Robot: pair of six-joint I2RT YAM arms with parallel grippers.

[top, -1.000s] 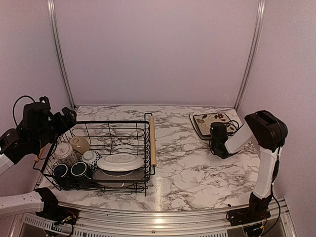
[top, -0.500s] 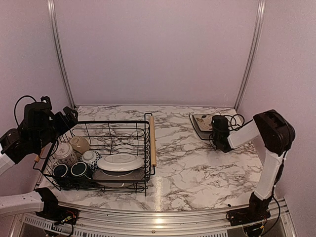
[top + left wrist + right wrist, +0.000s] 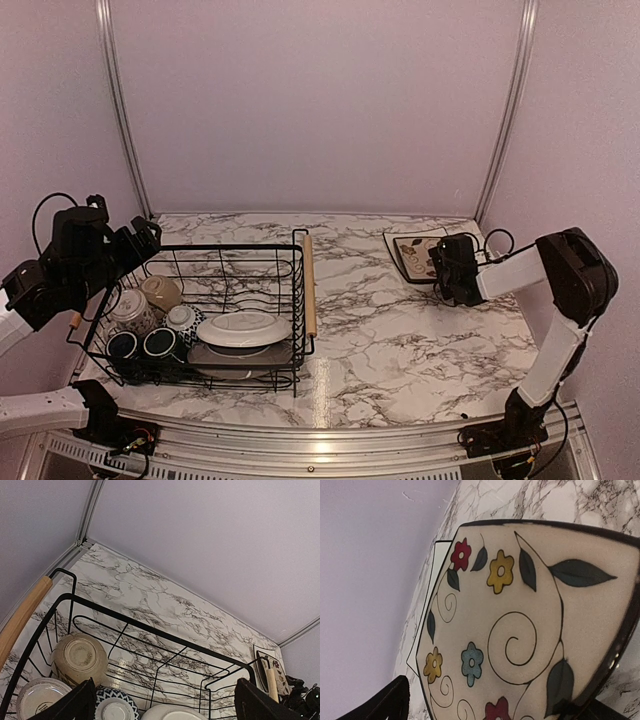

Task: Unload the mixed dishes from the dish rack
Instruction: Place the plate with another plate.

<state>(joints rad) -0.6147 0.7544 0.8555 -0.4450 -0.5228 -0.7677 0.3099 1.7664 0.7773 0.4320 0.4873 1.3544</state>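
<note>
The right end effector is gaping wide at the square floral plate lying on the counter at its far right corner, perhaps brushing its edge, while the left end effector is hovering open above the dish rack.

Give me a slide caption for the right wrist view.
Open right hand over the square floral plate on the marble table, beside the wall.

Lab test booth: bare walls, aluminium framing
</note>
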